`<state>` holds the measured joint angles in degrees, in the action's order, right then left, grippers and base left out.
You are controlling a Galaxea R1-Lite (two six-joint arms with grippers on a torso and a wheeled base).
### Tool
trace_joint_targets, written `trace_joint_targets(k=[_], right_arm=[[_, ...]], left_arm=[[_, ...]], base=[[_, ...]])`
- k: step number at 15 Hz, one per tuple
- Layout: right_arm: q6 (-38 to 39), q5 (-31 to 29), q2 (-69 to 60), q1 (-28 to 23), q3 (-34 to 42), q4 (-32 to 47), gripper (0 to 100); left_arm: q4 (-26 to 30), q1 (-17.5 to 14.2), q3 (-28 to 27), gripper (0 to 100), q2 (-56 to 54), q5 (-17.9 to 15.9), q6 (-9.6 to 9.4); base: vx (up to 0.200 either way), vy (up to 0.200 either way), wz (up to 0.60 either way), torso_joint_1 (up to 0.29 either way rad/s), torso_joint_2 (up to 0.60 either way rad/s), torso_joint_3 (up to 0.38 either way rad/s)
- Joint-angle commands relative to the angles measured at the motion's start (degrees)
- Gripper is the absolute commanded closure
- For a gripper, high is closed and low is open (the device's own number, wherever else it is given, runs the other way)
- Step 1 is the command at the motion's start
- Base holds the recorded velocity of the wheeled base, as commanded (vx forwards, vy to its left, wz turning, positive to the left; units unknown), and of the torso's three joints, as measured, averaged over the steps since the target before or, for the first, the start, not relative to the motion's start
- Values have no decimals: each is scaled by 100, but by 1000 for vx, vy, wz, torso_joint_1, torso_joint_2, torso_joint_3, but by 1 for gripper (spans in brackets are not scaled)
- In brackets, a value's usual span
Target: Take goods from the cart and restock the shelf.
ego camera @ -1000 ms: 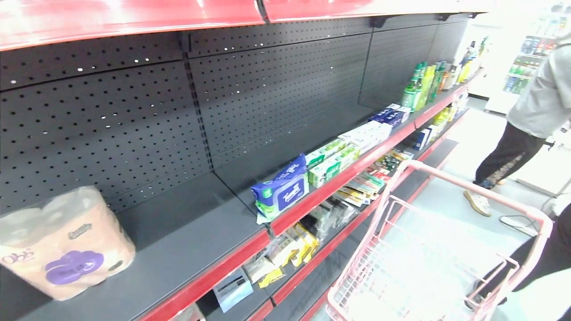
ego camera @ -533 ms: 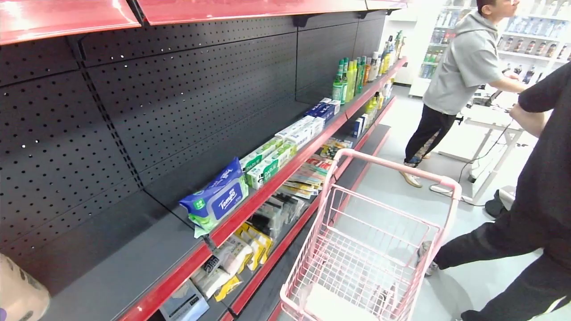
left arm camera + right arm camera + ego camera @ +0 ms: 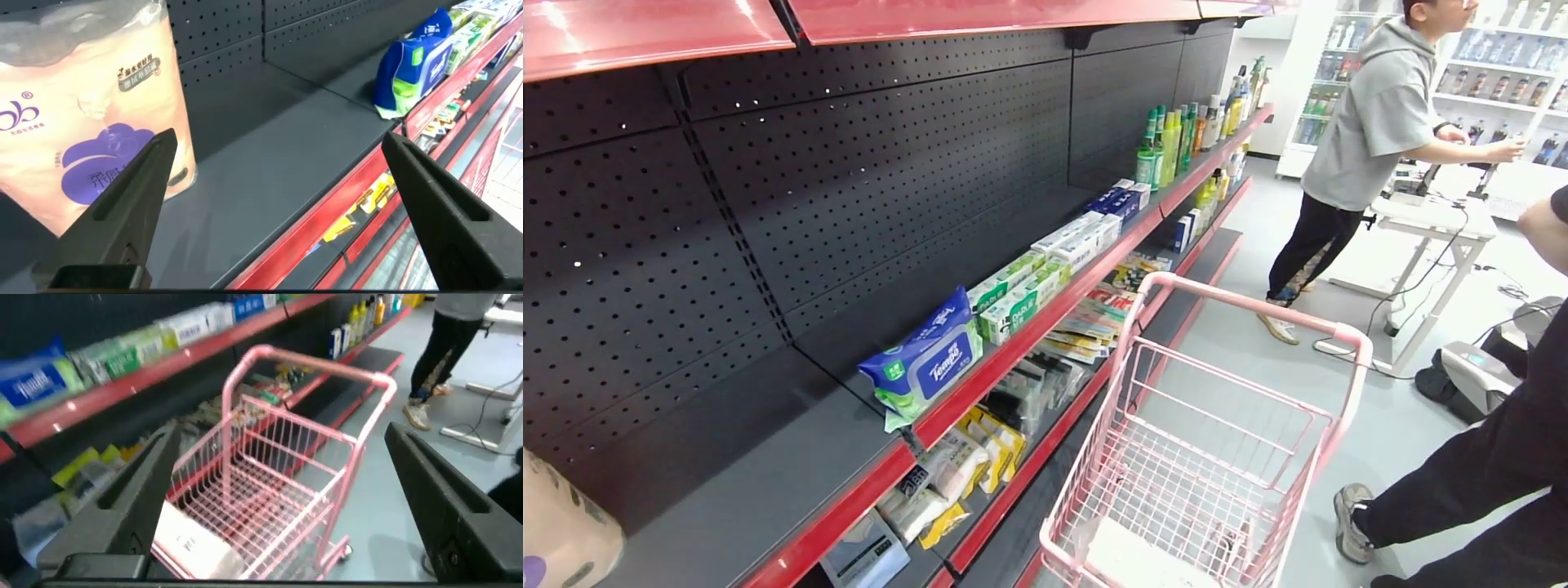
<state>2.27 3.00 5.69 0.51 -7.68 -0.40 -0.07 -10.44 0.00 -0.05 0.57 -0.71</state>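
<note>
Pink wire cart (image 3: pixel 1241 304) stands beside the dark metal shelf (image 3: pixel 768 482) with a flat white pack (image 3: pixel 1131 562) in its basket, the right gripper (image 3: pixel 282 434) above it, fingers spread and empty, probably ready to pick, the left gripper (image 3: pixel 279 140) likewise agape over the shelf.

The left gripper (image 3: pixel 279 137) is made up of two dark grey, matte fingers (image 3: pixel 122 214). Each is shaped as a long wedge, broad at the root and tapered to a narrow, blunt tip, with a flat inner face and a bevelled outer edge. The right gripper (image 3: pixel 279 433) is built alike: its fingers (image 3: pixel 445 508) are formed as the same plain, angular, near-black blades, and lighter grey is shown along their slanted upper faces.
</note>
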Motion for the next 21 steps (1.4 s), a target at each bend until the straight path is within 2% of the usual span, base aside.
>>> trace_joint_targets(k=[1,3,5,7,8,9,10,12,15,18,21], right_arm=[[758,69,3254,81,-2906,75,0],[-1062,-317,4423,28,-2888,84,0],[-983,-36,5759,116,-2994,102,0],[-1044,184,6928,819,-2897,93,0],[-1035,280,7332,942,-2959,93,0],[-1106,808,8290,1162,-3169,93,0],[-1273,966,8870,1390,-3275,84,0],[-1747,931,9696,1698,-3512,40,0],[-2283,957,10540,2005,-3881,40,0],[-2389,931,11050,2471,-4022,40,0],[-2415,931,11366,2673,-4119,40,0]], left_arm=[[-1,-2,0,0,5,4,-8],[-1,-2,0,0,5,4,0],[-1,-2,0,0,5,4,0],[-1,-2,0,0,5,4,0],[-1,-2,0,0,5,4,-8],[-1,-2,0,0,5,4,-8],[-1,-2,0,0,5,4,-8],[-1,6,0,0,5,4,-8],[-1,6,0,0,5,4,-8],[-1,-2,0,0,5,4,-8],[-1,-2,0,0,5,4,0]], base=[[0,0,0,0,0,0],[0,0,0,0,0,0],[0,0,0,0,0,0],[0,0,0,0,0,0],[0,0,0,0,0,0],[0,0,0,0,0,0],[0,0,0,0,0,0],[0,0,0,0,0,0],[0,0,0,0,0,0],[0,0,0,0,0,0],[0,0,0,-12,17,15]])
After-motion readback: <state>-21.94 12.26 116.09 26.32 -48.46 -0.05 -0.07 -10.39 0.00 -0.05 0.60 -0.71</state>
